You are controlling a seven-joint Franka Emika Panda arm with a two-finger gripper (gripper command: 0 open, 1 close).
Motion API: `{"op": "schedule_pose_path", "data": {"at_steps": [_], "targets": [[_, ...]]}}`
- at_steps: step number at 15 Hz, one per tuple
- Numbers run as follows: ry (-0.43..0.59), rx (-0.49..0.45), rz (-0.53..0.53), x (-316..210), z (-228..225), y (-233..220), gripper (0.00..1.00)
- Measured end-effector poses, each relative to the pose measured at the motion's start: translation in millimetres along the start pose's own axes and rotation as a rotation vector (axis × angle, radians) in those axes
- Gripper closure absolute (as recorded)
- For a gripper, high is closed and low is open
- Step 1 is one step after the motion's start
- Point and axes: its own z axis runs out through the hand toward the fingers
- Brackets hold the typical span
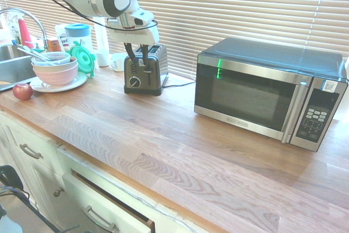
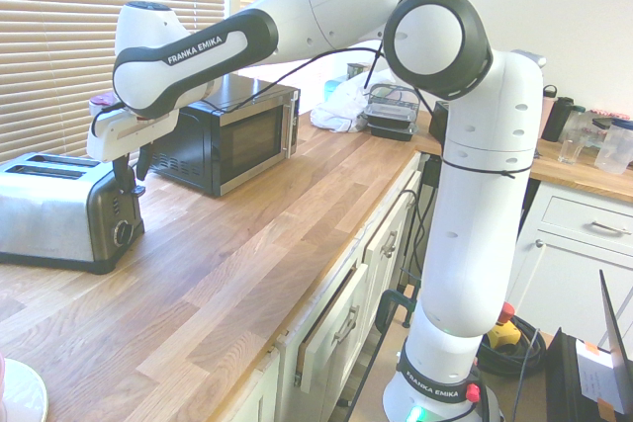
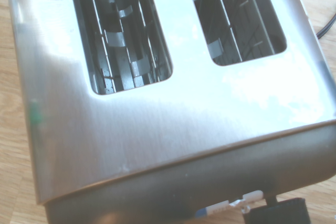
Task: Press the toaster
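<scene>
The toaster [image 1: 144, 70] stands far-left on the wooden counter [image 1: 180, 151], dial end facing near, long axis running back toward the blinds [image 1: 240, 9]; the gripper [image 1: 138, 58] spreads narrowly above its lever; microwave [image 1: 267, 92] right.

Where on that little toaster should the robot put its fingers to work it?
On the black slider lever on the toaster's end face, above the round dial. Come from above: the lever sticks out from a vertical slot, so it likely travels downward. The end effector hangs there, fingers pointing down.
</scene>
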Motion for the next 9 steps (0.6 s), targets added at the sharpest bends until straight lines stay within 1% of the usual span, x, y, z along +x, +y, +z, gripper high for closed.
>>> {"op": "schedule_pose_path", "data": {"at_steps": [9], "targets": [[-0.022, -0.02, -0.001, 15, 24, 1, 1.0]]}}
